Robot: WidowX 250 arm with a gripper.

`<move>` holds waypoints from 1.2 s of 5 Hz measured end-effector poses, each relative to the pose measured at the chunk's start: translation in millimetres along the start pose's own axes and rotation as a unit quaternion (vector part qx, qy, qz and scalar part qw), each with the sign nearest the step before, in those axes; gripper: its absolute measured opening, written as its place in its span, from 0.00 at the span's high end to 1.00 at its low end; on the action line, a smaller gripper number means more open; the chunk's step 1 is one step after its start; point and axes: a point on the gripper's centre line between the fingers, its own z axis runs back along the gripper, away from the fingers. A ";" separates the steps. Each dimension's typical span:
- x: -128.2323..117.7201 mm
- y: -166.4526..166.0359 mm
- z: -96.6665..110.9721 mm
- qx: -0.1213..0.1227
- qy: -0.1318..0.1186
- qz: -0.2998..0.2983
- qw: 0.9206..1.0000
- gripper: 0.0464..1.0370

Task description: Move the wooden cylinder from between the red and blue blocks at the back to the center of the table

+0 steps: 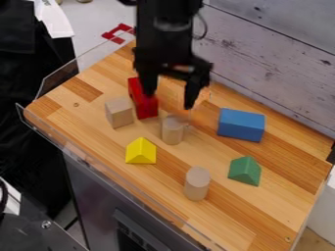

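My black gripper (170, 98) hangs from the top of the view over the upper part of the wooden board, its two fingers spread apart with nothing between them. Its left finger overlaps a long red block (144, 104) from this angle; whether they touch I cannot tell. Just below the gripper stands a pale wooden cylinder (173, 131). A plain wooden cube (120, 112) is left of the red block. Lower down lie a yellow triangular block (140, 151), a second wooden cylinder (197, 184) and a green triangular block (245, 171). To the right lies a blue block (241, 124).
The blocks lie on a wooden tabletop (275, 206) with a clear plastic guard (59, 80) along its left side. A whitish plank wall (275, 63) runs along the back right edge.
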 end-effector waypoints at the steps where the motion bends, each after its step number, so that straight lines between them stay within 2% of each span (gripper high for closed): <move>1: -1.4 -10.8 24.2 0.018 -0.022 -0.026 0.999 0.04; 2: -7.5 -21.6 37.2 0.015 -0.026 -0.041 0.999 0.04; 3: -17.0 -32.3 31.9 -0.020 -0.015 -0.056 0.998 0.04; 4: -22.8 -36.3 28.0 -0.036 -0.009 -0.054 0.998 0.04; 5: -24.4 -39.1 26.9 -0.037 -0.006 -0.053 0.998 0.04; 6: -27.9 -38.0 16.0 -0.009 0.024 -0.055 0.998 0.04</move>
